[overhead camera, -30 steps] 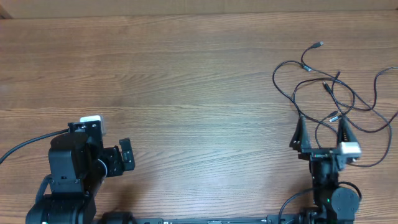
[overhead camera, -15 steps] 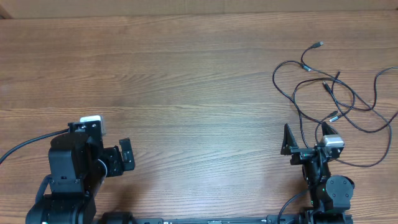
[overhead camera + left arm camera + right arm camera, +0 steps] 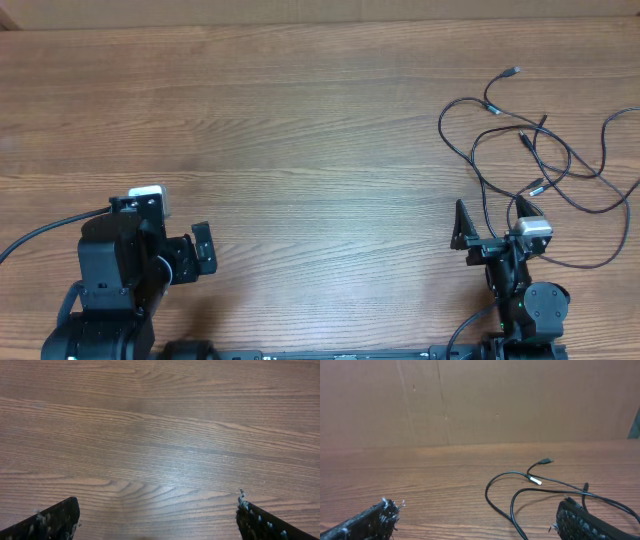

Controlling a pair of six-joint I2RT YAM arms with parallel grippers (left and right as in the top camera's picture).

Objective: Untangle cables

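The cables [image 3: 442, 130] are thin black cords lying in loose, crossing loops at the right side of the wooden table, with small plugs at the ends [image 3: 512, 72]. In the right wrist view they loop [image 3: 488, 494] ahead of the jaws, one silver-tipped plug [image 3: 535, 480] showing. My right gripper [image 3: 490, 232] is open and empty at the near edge of the tangle; a cord runs down between its fingers [image 3: 475, 520]. My left gripper [image 3: 203, 250] is open and empty at the near left, far from the cables, over bare wood [image 3: 157, 520].
A brown cardboard wall [image 3: 470, 400] stands behind the table's far edge. One cord trails toward the right edge of the table [image 3: 625, 120]. A thick black arm wire [image 3: 40, 235] runs off to the left.
A second ago the right gripper reached further into the tangle; it has drawn back toward the near edge and turned slightly left. No change in the last half second. The left arm is still.
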